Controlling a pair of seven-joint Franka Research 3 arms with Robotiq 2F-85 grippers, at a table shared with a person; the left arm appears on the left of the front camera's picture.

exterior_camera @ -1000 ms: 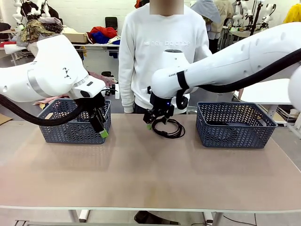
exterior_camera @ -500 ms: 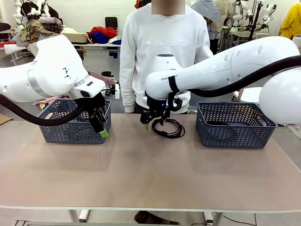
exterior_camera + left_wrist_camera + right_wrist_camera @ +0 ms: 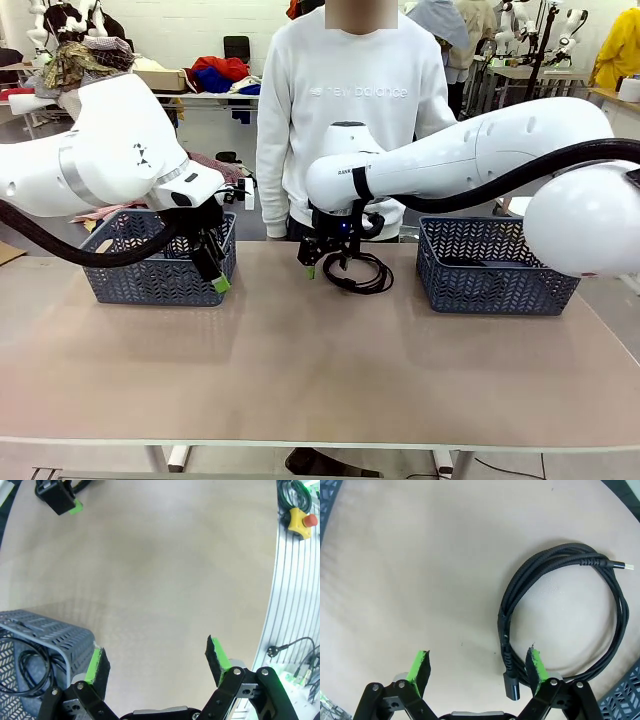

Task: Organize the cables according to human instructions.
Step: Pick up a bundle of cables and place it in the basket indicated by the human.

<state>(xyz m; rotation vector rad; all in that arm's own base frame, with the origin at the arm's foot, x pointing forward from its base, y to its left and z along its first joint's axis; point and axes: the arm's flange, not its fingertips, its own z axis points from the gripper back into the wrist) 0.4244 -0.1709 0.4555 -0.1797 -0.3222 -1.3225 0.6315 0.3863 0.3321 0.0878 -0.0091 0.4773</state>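
One coiled black cable (image 3: 372, 288) lies on the table in front of the person, between the two baskets. My right gripper (image 3: 322, 262) hangs open just over the coil's left side. In the right wrist view the cable (image 3: 505, 630) runs past the right fingertip (image 3: 535, 662), its plug end low by that pad, and my right gripper (image 3: 477, 665) holds nothing. My left gripper (image 3: 213, 272) stands open and empty at the front right corner of the left basket (image 3: 150, 275). In the left wrist view my left gripper (image 3: 156, 660) is over bare table, beside the basket (image 3: 60, 637), which holds another black cable (image 3: 22, 667).
A second grey basket (image 3: 495, 270) stands at the right, with something dark inside. The person (image 3: 345, 110) stands at the far edge behind the coil. A yellow and red stop button (image 3: 298, 520) sits on the metal rail beside the table. The near half of the table is bare.
My right gripper has shifted a little to the left over the coil, and the right arm has swung lower. The left arm has not moved.
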